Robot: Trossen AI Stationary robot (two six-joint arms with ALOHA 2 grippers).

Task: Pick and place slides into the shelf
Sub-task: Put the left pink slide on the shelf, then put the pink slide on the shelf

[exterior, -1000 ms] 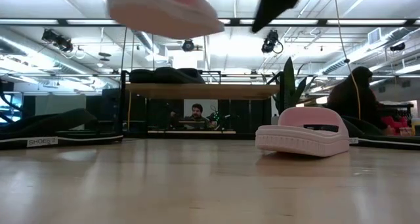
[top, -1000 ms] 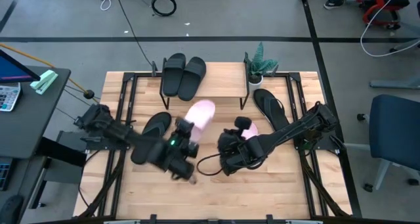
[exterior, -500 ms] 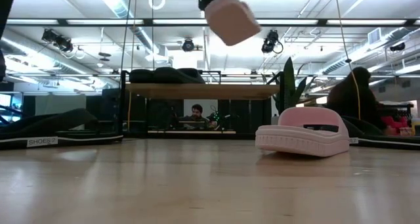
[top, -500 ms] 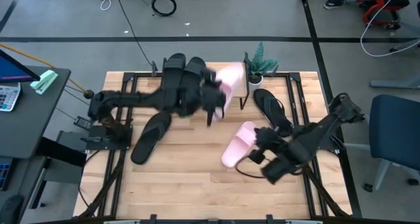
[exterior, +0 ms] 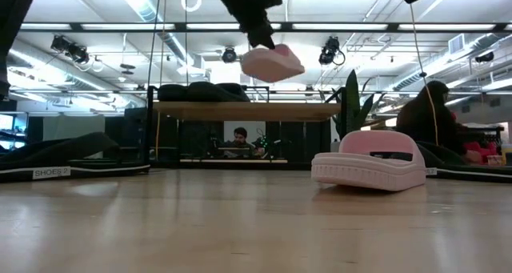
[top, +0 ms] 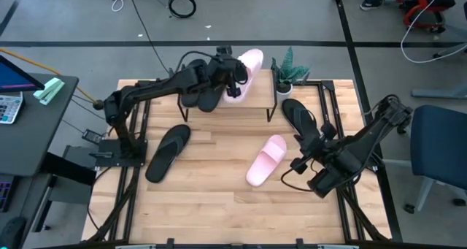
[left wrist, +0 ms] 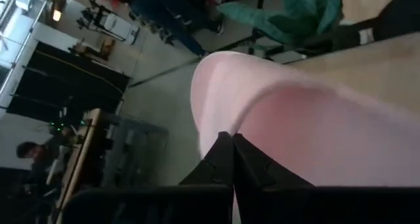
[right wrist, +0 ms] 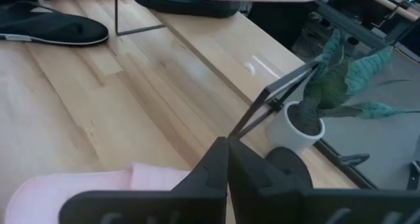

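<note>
Slatted wood fills the worktop [top: 219, 198] under both arms, with the low shelf [top: 252, 96] standing at its far edge and a potted plant [top: 287, 72] just beside the shelf's right end.

By my count two black slides [top: 198, 81] already sit on the shelf's top board, at its left half. My left claw [top: 232, 79] is clamped tight on a pale pink slide [top: 246, 68] and holds it in the air over the board's right part; from the low view it hangs clear above the board, not yet set down. Left to do, as I judge it: lower this one, then fetch the second pink slide [top: 265, 160] lying mid-worktop, the black flip-flop [top: 167, 152] on the left side and the other flip-flop [top: 301, 119] on the right, near the shelf's leg.

My right claw [top: 305, 163] has its fingers together and holds nothing; it hovers just beside the second pink slide, on that slide's right.

For room: the board's bare wood is only the right half, and the plant stands close to that end, so I would keep the pink slide inboard of the edge. The near half of the worktop looks open for the right arm to swing. The right flip-flop lies near the shelf leg and the worktop's rail, a tighter spot.
</note>
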